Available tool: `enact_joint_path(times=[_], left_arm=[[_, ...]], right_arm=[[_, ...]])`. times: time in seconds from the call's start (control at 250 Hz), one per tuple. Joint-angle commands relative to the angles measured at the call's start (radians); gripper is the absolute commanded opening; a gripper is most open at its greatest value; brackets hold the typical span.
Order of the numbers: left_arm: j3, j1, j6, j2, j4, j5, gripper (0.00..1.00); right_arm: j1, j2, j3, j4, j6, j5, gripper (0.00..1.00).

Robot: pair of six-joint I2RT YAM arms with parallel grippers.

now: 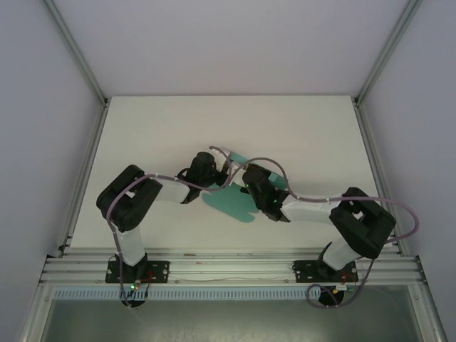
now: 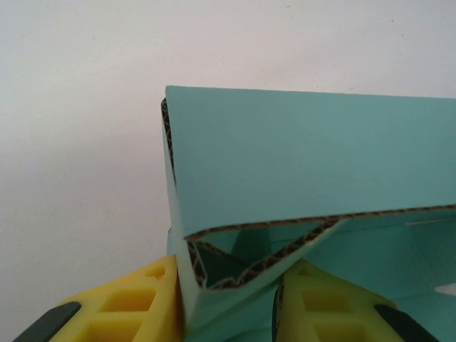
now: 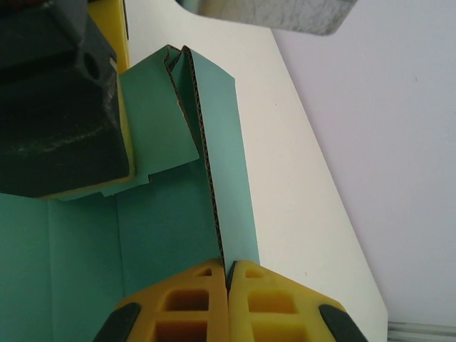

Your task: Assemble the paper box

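Paper box [image 1: 231, 203] sits mid-table [image 1: 142, 128] and you're only partway: one wall's folded up double with your right gripper [image 3: 228, 274] pinched shut on it, your left gripper [image 2: 231, 278] straddles the folded corner (can't tell if it's clamped), and the rest lies flat.
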Motion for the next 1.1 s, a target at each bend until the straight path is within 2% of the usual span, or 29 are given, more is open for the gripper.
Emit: enact_joint_path(times=[0.0, 0.036, 0.076, 0.152, 0.312, 0.352, 0.408, 0.5, 0.616, 0.815, 0.963, 1.095], left_arm=[[-0.002, -0.012, -0.020, 0.006, 0.176, 0.058, 0.18], [-0.023, -0.011, -0.005, -0.009, 0.183, 0.092, 0.21], [-0.046, -0.008, 0.006, -0.031, 0.172, 0.105, 0.32], [-0.093, 0.004, 0.016, -0.078, 0.139, 0.110, 0.46], [-0.211, 0.080, -0.057, -0.181, 0.142, 0.133, 0.64], [-0.236, 0.098, -0.080, -0.205, 0.156, 0.144, 0.72], [-0.259, 0.118, -0.095, -0.237, 0.167, 0.161, 0.89], [-0.263, 0.138, -0.110, -0.283, 0.134, 0.140, 1.00], [-0.251, 0.161, -0.133, -0.316, 0.076, 0.084, 1.00], [-0.283, 0.192, -0.143, -0.307, 0.118, 0.107, 0.99], [-0.241, 0.193, -0.113, -0.232, 0.109, 0.158, 0.86], [-0.206, 0.190, -0.085, -0.166, 0.143, 0.220, 0.75]], right_arm=[[0.013, 0.003, -0.008, -0.052, 0.042, -0.184, 0.00], [0.009, -0.006, -0.009, -0.063, 0.022, -0.176, 0.00], [0.004, -0.017, -0.009, -0.066, -0.003, -0.160, 0.00], [-0.002, -0.038, -0.016, -0.077, -0.061, -0.132, 0.00], [-0.012, -0.067, -0.029, -0.040, -0.179, -0.078, 0.00], [-0.016, -0.069, -0.024, -0.048, -0.200, -0.081, 0.00], [-0.019, -0.062, -0.012, -0.048, -0.221, -0.074, 0.00], [-0.022, -0.046, -0.002, -0.026, -0.267, -0.071, 0.00], [-0.021, -0.038, -0.002, 0.021, -0.314, -0.083, 0.00], [-0.023, 0.010, -0.030, 0.210, -0.430, -0.093, 0.00], [-0.028, 0.048, -0.030, 0.308, -0.497, -0.117, 0.00], [-0.030, 0.068, -0.021, 0.281, -0.486, -0.134, 0.00]])
